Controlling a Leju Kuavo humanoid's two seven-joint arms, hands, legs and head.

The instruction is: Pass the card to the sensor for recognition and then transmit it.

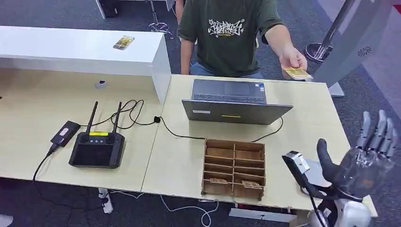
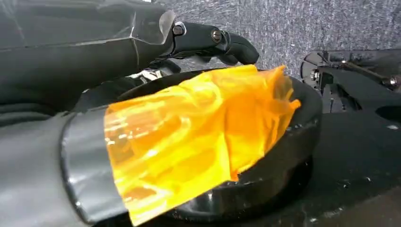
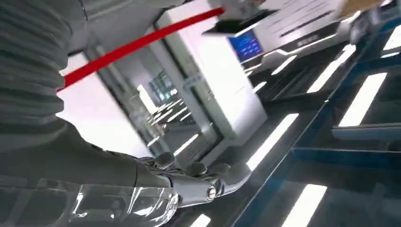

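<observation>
right robot hand (image 1: 366, 158): raised at 4 o'clock over desk (image 1: 307, 113) edge, fingers apart, holding nothing | left robot hand (image 2: 118, 52): fingers extended, cannot tell if holding anything | card (image 1: 296, 73): at 1 o'clock, pinched in person's hand (image 1: 292, 59) beyond laptop (image 1: 234, 100) | organizer (image 1: 233, 168): at 6 o'clock

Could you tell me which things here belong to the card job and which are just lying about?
Belong: card in the person's hand; right hand, raised and empty.

Lying about: laptop, wooden organiser, controller, phone.
</observation>
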